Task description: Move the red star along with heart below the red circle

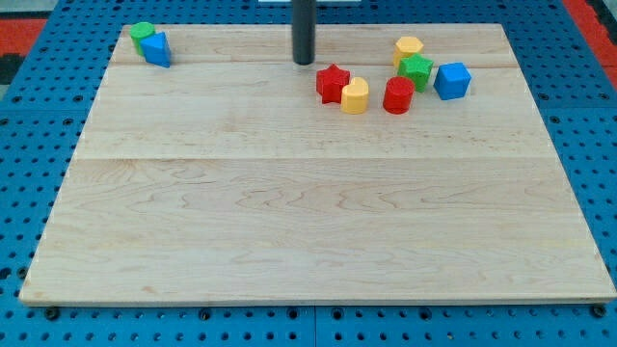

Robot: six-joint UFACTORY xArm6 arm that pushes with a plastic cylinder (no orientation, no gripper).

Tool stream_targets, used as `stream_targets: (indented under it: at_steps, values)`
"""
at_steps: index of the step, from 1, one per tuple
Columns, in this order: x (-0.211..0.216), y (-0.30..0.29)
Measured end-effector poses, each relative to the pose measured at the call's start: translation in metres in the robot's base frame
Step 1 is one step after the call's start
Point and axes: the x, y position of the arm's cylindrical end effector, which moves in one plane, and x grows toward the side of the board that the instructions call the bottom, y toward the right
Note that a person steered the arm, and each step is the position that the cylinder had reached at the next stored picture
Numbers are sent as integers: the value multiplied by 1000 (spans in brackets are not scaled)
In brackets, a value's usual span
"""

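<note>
1. The blue pegboard around everything is the largest thing we see, a perforated sheet with regular rows of small holes.
2. On it lies the tabletop, pale wood with fine grain and faint seams between its planks.
3. Our dark rod comes down from the view's top, smooth and cylindrical; my tip sits near the upper edge, just up and to the left of the red star and apart from it. (We carry no fingers, so there is nothing to open or close.)
4. The blocks look matte and solid. The blue cube lies furthest right, the green star beside it, and the yellow hexagon just above that.
5. The red circle stands below the green star.
6. The red star touches the yellow heart, which lies left of the red circle.
7. Far left, a green block touches a blue block; their shapes are unclear.
</note>
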Motion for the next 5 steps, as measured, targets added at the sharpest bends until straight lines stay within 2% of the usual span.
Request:
stream_targets:
  at_steps: [1, 2, 3, 4, 5]
  values:
    - [52, 40]
    - [51, 46]
    - [16, 20]
    - [7, 39]
    - [32, 70]
